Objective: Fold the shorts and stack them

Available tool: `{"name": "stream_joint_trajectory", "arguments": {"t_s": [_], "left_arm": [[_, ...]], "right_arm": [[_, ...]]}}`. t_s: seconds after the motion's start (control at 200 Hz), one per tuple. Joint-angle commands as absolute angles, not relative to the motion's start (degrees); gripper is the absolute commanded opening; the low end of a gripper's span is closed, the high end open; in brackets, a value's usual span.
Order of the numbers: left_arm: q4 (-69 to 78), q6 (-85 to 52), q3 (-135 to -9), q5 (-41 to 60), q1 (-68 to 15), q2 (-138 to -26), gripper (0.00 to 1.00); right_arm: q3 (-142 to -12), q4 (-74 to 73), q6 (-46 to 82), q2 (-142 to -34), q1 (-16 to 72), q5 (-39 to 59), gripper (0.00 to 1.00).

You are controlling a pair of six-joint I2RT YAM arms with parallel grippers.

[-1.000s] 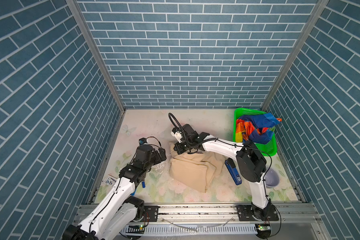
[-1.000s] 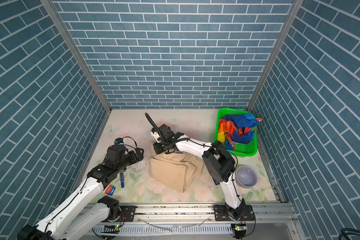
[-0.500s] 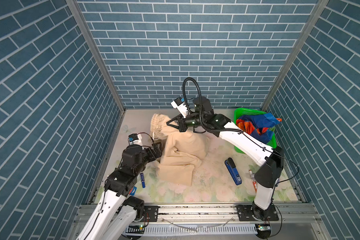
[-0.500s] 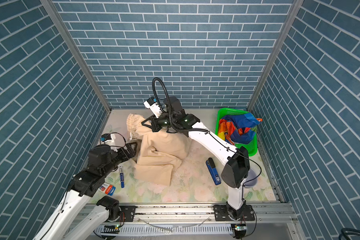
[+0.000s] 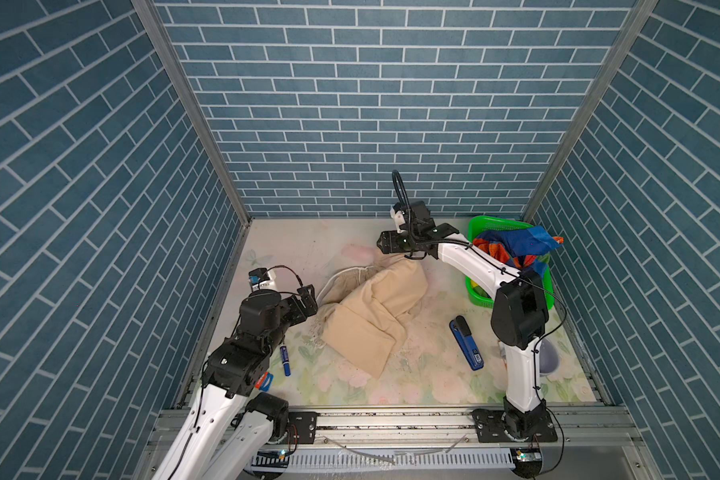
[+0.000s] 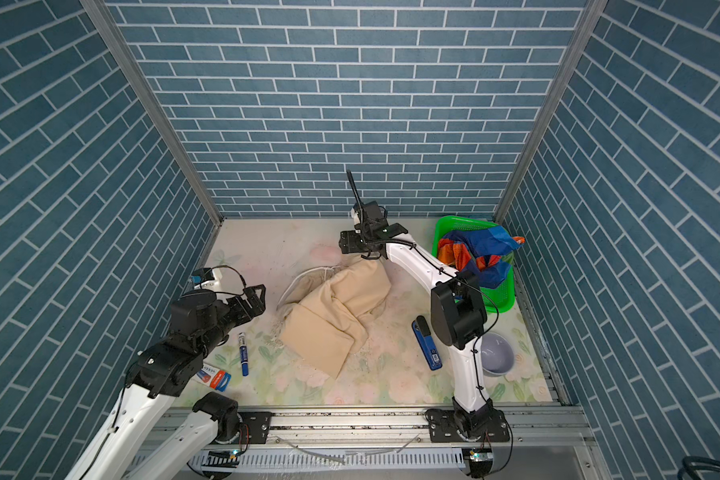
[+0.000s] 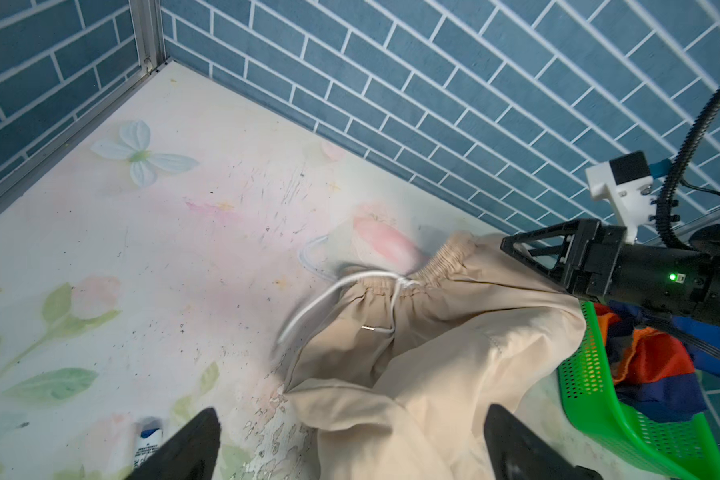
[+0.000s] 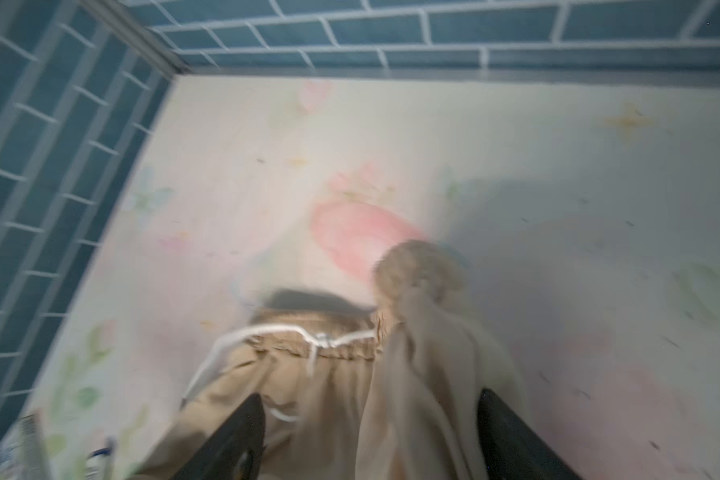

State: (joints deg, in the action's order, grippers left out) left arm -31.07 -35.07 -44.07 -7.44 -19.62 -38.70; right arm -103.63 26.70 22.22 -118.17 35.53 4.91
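Note:
The beige shorts lie in a crumpled heap in the middle of the table, their white drawstring looped out to the left. My right gripper hovers just above the far end of their waistband. It is open, and in the blurred right wrist view the cloth sags loosely between the spread jaws. My left gripper stands open at the heap's left edge, touching nothing. The rainbow shorts are bunched in the green basket.
The green basket stands at the back right. A blue stapler-like thing and a grey bowl lie by the right arm's base. A blue marker and a red-blue tube lie front left.
My right gripper raised the beige shorts off the table, swung toward the back right and opened. The shorts dropped into a heap. My left gripper drew back a little to the left.

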Motion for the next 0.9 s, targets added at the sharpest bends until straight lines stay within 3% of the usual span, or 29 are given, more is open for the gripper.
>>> {"name": "stream_joint_trajectory", "arguments": {"t_s": [0.0,0.225,0.5,0.665,0.77,0.895], "left_arm": [[-28.47,-32.46,-43.22,-9.33,-19.16,-43.23,1.0],[-16.73,-31.63,-45.08,-5.18,-18.61,-60.49,0.87],[-5.29,-33.67,-48.68,2.51,-15.2,-78.27,0.86],[-2.3,-34.89,-50.52,6.75,-12.85,-84.48,0.84],[-1.49,-35.71,-51.24,8.76,-12.55,-86.69,0.82],[-0.08,-36.89,-50.67,10.58,-12.52,-87.46,0.8]], "right_arm": [[-100.24,29.52,19.08,-111.63,39.02,-5.52,0.85],[-87.58,29.37,9.65,-101.23,49.04,-27.11,0.91],[-69.93,26.48,12.62,-84.9,54.18,-31.84,0.93],[-69.51,30.57,10.58,-81.23,58.85,-33.17,0.92],[-70.0,32.35,9.15,-77.2,57.72,-39.07,0.98],[-74.77,34.0,5.5,-74.79,54.81,-42.12,0.99]]}}
